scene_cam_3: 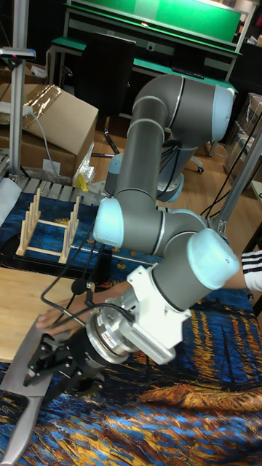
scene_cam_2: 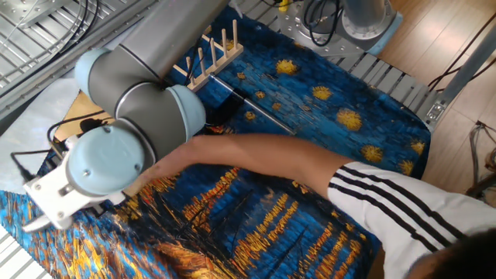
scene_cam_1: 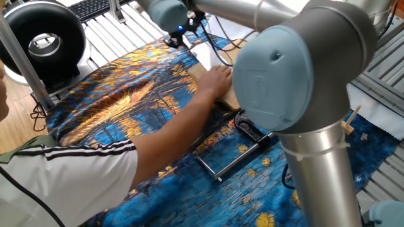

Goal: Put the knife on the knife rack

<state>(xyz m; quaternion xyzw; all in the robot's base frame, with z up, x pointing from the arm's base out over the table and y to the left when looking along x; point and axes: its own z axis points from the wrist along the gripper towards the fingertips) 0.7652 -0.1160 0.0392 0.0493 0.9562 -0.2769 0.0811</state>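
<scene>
A knife shows in the tall view. The light-wood knife rack [scene_cam_2: 209, 53] stands upright at the back of the starry cloth, also seen as knife rack [scene_cam_3: 47, 222]. In one fixed view only a peg of the knife rack [scene_cam_1: 351, 119] shows past my elbow. My gripper [scene_cam_3: 16, 393] hangs low at the cloth's far end, well away from the rack. Its black fingers [scene_cam_3: 29, 357] are spread with nothing between them. A person's hand [scene_cam_1: 216, 80] rests on the bamboo cutting board [scene_cam_3: 22, 302], next to my wrist.
The person's arm [scene_cam_2: 263, 159] stretches across the middle of the cloth. A black clamp [scene_cam_1: 249, 129] with a long silver rod [scene_cam_2: 256, 110] lies in front of the rack. My big elbow joint [scene_cam_1: 290, 69] blocks much of the table. A black ring lamp [scene_cam_1: 41, 41] stands at the left.
</scene>
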